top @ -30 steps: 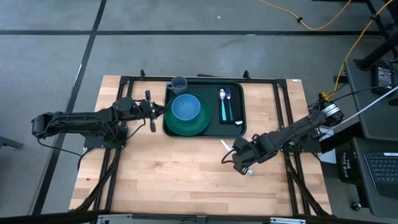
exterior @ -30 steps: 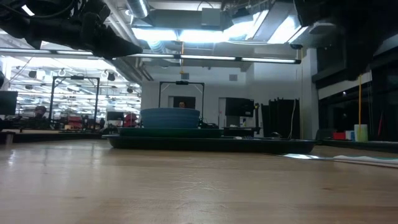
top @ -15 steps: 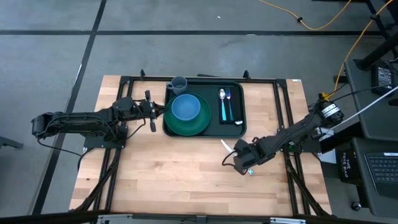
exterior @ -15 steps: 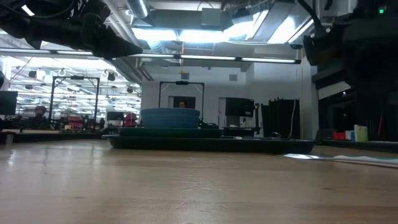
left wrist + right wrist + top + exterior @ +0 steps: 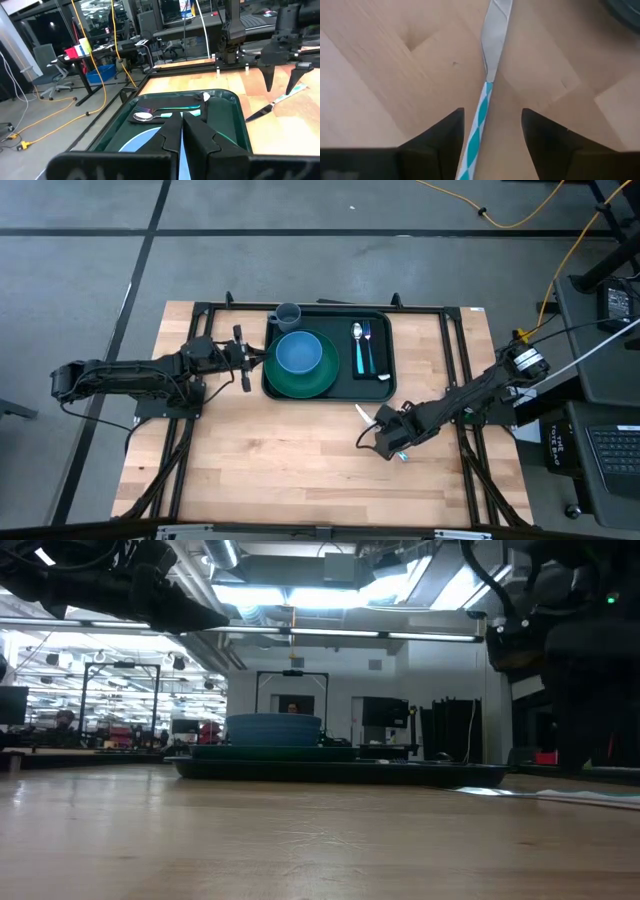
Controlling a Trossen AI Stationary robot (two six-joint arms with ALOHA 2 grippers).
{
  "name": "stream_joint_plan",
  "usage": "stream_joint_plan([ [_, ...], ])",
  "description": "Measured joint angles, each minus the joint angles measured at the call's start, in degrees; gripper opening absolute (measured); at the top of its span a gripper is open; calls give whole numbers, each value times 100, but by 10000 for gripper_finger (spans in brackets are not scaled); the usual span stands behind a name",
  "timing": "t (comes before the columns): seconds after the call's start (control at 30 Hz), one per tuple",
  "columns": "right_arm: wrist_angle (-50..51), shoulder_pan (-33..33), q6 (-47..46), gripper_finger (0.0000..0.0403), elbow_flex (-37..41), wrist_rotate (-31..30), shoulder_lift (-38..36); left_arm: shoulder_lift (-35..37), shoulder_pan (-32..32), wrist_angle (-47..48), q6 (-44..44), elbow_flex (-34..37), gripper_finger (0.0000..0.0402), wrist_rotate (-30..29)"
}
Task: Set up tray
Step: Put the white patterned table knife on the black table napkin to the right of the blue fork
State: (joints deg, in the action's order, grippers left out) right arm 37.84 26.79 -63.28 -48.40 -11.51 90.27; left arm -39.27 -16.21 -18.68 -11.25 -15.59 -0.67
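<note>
We find the tray (image 5: 329, 352) at the far edge of the table (image 5: 300, 470), about midway along it. It carries a green plate (image 5: 300, 376) at its left end, with a blue bowl (image 5: 298, 352) on the plate. A spoon (image 5: 357, 345) and a fork (image 5: 368, 346) lie side by side on the tray's right part, resting on a black rectangle (image 5: 372, 360). A grey cup (image 5: 288, 314) stands in the tray's far left corner.

The left gripper (image 5: 243, 358) sits just beside the tray's left rim, its fingers pressed together and holding nothing.

The right gripper (image 5: 375, 435) is low over the table near the tray's near right corner. Its fingers (image 5: 435, 137) stand wide apart, straddling the teal-patterned handle of a knife (image 5: 487, 80) that lies flat on the wood; they do not grip it.
</note>
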Motion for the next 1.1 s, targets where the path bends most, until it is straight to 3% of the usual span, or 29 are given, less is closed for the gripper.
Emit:
stream_joint_plan([
  [0.23,-159,-62,798,201,-150,61,557,-2,-1,1,-2,0,10,2],
  [0.6,-7,-305,786,196,-354,266,775,0,0,2,0,-2,11,4],
  [1.1,86,-376,172,49,-361,338,779,-1,0,4,5,-2,10,4],
])
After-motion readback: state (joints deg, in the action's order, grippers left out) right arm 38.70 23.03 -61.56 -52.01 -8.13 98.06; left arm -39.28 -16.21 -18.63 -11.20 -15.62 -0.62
